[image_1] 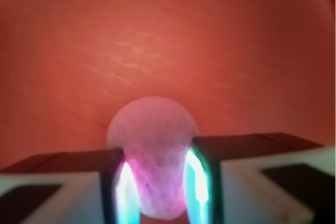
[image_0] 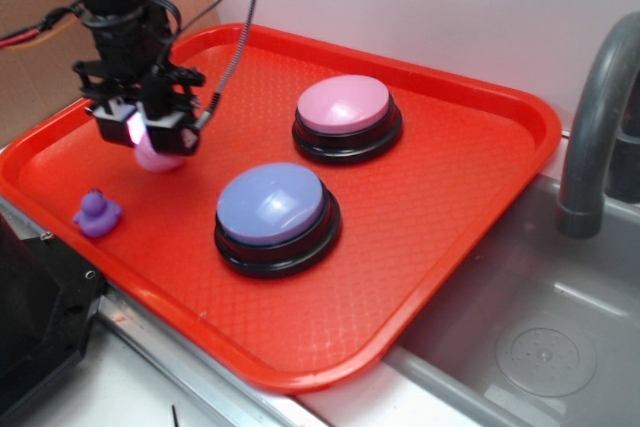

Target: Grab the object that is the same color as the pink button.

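Textured plastic tray (image_0: 450, 177), glossy pink button (image_0: 345, 105)

On the red tray (image_0: 480, 147) you have two domed buttons: one pink button (image_0: 346, 107), one blue-purple button (image_0: 272, 205). You also have one pink ball (image_0: 160, 155) and one purple duck (image_0: 97, 213).

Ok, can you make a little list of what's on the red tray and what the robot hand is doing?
tray: red tray beside a sink
pink ball: small, squeezed between the hand's fingers
hand: shut on the pink ball, at the tray's left side
pink button: toward the back of the tray, untouched
blue-purple button: nearer the front
purple duck: tiny, front-left of the tray, apart from the hand
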{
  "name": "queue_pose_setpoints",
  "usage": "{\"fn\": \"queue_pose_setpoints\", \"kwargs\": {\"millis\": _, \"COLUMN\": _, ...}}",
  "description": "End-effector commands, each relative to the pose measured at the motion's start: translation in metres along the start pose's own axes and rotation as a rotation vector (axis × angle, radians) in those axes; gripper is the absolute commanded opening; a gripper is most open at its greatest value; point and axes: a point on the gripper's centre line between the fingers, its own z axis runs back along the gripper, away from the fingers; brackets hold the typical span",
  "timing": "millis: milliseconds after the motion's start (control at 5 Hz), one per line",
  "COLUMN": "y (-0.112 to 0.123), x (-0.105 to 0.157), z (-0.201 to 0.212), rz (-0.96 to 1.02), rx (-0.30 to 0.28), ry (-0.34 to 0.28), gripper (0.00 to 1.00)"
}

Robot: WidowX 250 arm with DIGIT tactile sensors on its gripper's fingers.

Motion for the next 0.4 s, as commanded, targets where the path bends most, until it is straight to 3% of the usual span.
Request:
{"fn": "queue_pose_setpoints", "kwargs": {"millis": 0, "y": 0.053, "x": 0.0, "z": 0.109, "rz": 0.064, "rx": 0.002, "ry": -0.204, "gripper": 0.0}}
{"fn": "queue_pose_setpoints", "kwargs": {"millis": 200, "y": 0.054, "x": 0.007, "z": 0.145, "rz": 0.023, "rx": -0.04, "ry": -0.215, "gripper": 0.0}}
